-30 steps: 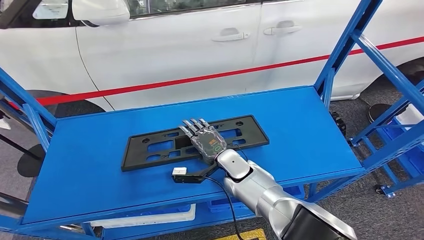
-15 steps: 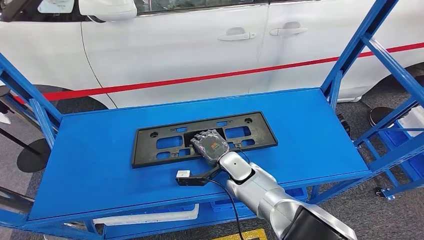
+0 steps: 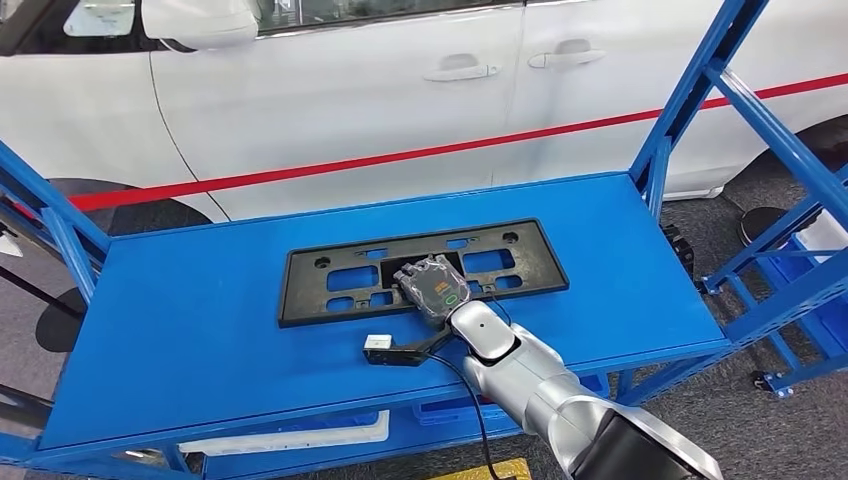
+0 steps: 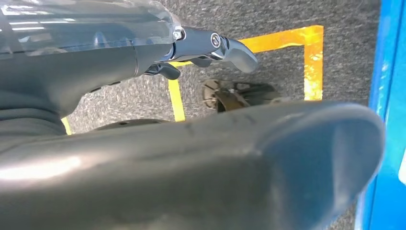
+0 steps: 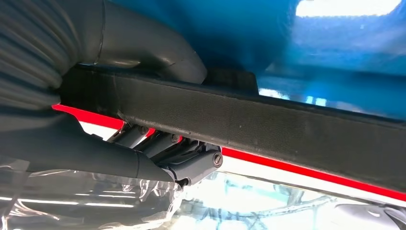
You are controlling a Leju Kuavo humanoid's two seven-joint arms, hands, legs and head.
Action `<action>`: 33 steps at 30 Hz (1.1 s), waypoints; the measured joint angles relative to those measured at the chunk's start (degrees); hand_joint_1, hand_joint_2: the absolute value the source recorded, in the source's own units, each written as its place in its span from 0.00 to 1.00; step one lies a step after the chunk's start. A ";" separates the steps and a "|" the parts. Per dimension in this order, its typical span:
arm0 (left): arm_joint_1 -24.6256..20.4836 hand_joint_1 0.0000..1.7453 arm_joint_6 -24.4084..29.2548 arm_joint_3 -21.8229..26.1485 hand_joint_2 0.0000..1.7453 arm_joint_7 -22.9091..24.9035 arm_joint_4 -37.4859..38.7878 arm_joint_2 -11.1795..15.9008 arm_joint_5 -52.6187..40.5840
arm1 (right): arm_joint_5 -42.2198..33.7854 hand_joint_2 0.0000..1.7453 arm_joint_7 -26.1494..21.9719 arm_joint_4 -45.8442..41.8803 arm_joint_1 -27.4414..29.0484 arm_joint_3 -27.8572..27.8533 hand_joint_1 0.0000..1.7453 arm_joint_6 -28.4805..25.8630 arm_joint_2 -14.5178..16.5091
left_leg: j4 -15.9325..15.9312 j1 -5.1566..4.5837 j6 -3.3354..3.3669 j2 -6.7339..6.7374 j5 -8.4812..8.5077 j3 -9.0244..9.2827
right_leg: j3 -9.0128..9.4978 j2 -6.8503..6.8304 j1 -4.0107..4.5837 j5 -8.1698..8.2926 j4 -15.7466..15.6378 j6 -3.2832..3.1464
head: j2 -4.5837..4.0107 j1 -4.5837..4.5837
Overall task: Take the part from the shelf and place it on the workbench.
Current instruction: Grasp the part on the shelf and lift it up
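my right hand is clenched around the near rail of the part, a flat black frame with cut-out windows, and from above my knuckles sit over its middle with the fingers curled down out of sight. from the wrist, my thumb lies on one face of the black rail and my darker fingers wrap the other face, so the rail is pinched between them. the part lies flat on the blue shelf, reaching out to both sides of my hand, more of it to the left. just behind my wrist on the near side sits a small white-tipped camera on a black bracket, with a black cable running back along my silver arm. beyond the part and the shelf's far edge stands a white car with a red stripe. my left hand hangs over grey floor marked with yellow tape, beside a blue post; i cannot tell whether it is released or clenched.
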 joint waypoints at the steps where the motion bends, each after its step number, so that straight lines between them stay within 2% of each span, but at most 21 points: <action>1: -0.04 0.00 0.00 0.00 0.00 0.02 0.00 0.01 0.00 | -0.03 1.00 -0.05 0.03 0.01 -0.19 1.00 -0.11 -0.08 | -2.98 -0.08 0.27 -0.02 0.97 1.39 | -0.02 0.02 0.10 -0.10 0.11 0.25 | 0.00 0.03; 2: -0.04 0.00 0.00 0.00 0.00 0.07 0.00 0.01 0.00 | -0.07 1.00 -0.09 0.06 0.01 -0.43 1.00 -0.26 -0.16 | -4.62 -0.18 0.54 -0.04 1.25 2.12 | -0.11 0.04 0.21 -0.15 0.20 0.49 | 0.00 0.06; 5: 0.01 0.00 0.09 0.00 0.00 0.36 0.00 -0.07 0.02 | -0.09 1.00 -0.11 0.16 0.04 -1.19 1.00 -0.91 -0.40 | -5.31 -0.15 1.52 -0.06 1.25 2.20 | -0.29 0.08 0.25 -0.22 0.33 1.30 | 0.00 0.10; 6: -0.02 0.00 0.16 0.00 0.00 0.46 0.00 -0.11 0.02 | -0.09 1.00 -0.11 0.20 0.05 -1.45 1.00 -1.16 -0.49 | -5.47 -0.03 1.87 -0.01 1.38 2.25 | -0.55 0.08 0.19 -0.78 1.01 1.63 | 0.00 0.13; 8: -0.11 0.00 0.27 0.00 0.00 0.62 0.00 -0.17 0.01 | -0.02 1.00 -0.10 0.25 0.10 -2.00 1.00 -1.83 -0.66 | -5.73 0.11 2.48 0.10 1.58 2.27 | -2.77 0.06 -0.03 -3.68 5.76 2.24 | 0.00 0.20; 10: -0.12 0.00 0.33 -0.02 0.00 0.73 0.00 -0.16 0.00 | 0.13 1.00 -0.15 0.28 0.28 -2.57 1.00 -2.86 -0.88 | -5.71 0.05 2.75 0.11 1.58 2.13 | -6.67 0.04 -0.22 -7.06 13.52 2.67 | 0.00 0.24; 11: -0.09 0.00 0.33 -0.03 0.00 0.77 0.00 -0.17 0.00 | 0.17 1.00 -0.20 0.29 0.38 -2.87 1.00 -3.44 -0.99 | -5.68 0.04 2.76 0.08 1.56 2.11 | -8.05 0.03 -0.30 -7.60 16.11 2.80 | 0.00 0.25; 12: -0.06 0.00 0.33 -0.06 0.00 0.79 0.00 -0.19 0.00 | 0.19 1.00 -0.29 0.30 0.41 -3.22 1.00 -4.08 -1.10 | -5.63 0.04 2.76 0.04 1.52 2.13 | -8.47 0.02 -0.36 -7.00 16.64 2.84 | 0.00 0.25; 13: -0.04 0.00 0.32 -0.08 0.00 0.80 0.00 -0.24 0.00 | 0.14 1.00 -0.46 0.27 0.34 -3.58 1.00 -4.73 -1.17 | -5.55 0.04 2.70 -0.02 1.45 2.20 | -7.75 0.02 -0.43 -5.35 14.87 2.80 | 0.00 0.25; 15: -0.08 0.00 0.31 -0.13 0.00 0.80 0.01 -0.31 0.00 | 0.03 1.00 -0.92 -0.03 0.02 -4.48 1.00 -6.04 -1.33 | -5.09 -0.11 2.54 -0.13 1.07 2.24 | -4.22 -0.01 -0.73 -1.45 7.24 3.17 | 0.00 0.27; 16: -0.11 0.00 0.30 -0.15 0.00 0.80 0.02 -0.32 0.00 | 0.18 1.00 -1.18 -0.71 -0.06 -5.08 1.00 -6.55 -1.44 | -4.70 -0.32 2.45 -0.19 0.81 2.12 | -2.78 0.07 -0.90 -0.22 4.04 3.07 | 0.00 0.25; 17: -0.12 0.00 0.28 -0.17 0.00 0.79 0.03 -0.30 0.00 | 0.57 1.00 -1.58 -1.90 0.05 -5.96 1.00 -6.89 -1.60 | -4.36 -0.58 2.38 -0.22 0.58 1.94 | -1.97 0.13 -1.02 0.22 2.10 3.00 | 0.00 0.22; 19: -0.06 0.00 0.25 -0.26 0.00 0.75 0.04 -0.27 0.00 | 1.67 1.00 -3.02 -5.52 0.55 -8.91 1.00 -7.12 -2.03 | -4.08 -0.89 2.25 -0.23 0.41 1.63 | -2.01 0.33 -0.93 0.14 1.53 2.31 | 0.00 0.13; 22: -0.04 0.00 0.24 -0.48 0.00 0.74 0.03 -0.30 0.00 | 2.40 1.00 -4.88 -9.93 0.55 -14.26 1.00 -7.35 -2.44 | -4.34 -0.76 1.95 -0.18 0.56 1.61 | -2.19 0.43 -0.64 0.06 1.56 2.08 | 0.00 0.12; 29: -0.08 0.00 0.16 -0.69 0.00 0.74 0.02 -0.41 0.01 | 3.22 1.00 -5.52 -14.18 0.61 -19.13 1.00 -7.46 -3.15 | -4.61 -0.60 1.52 -0.19 0.71 1.66 | -2.23 0.47 -0.49 0.06 1.60 1.86 | 0.00 0.13; 33: -0.07 0.00 0.11 -0.83 0.00 0.71 0.02 -0.44 0.07 | 3.74 1.00 -10.22 -18.66 1.61 -23.52 1.00 -7.46 -3.22 | -4.61 -0.60 1.49 -0.20 0.73 1.60 | -2.26 0.44 -0.48 0.07 1.61 1.84 | 0.00 0.13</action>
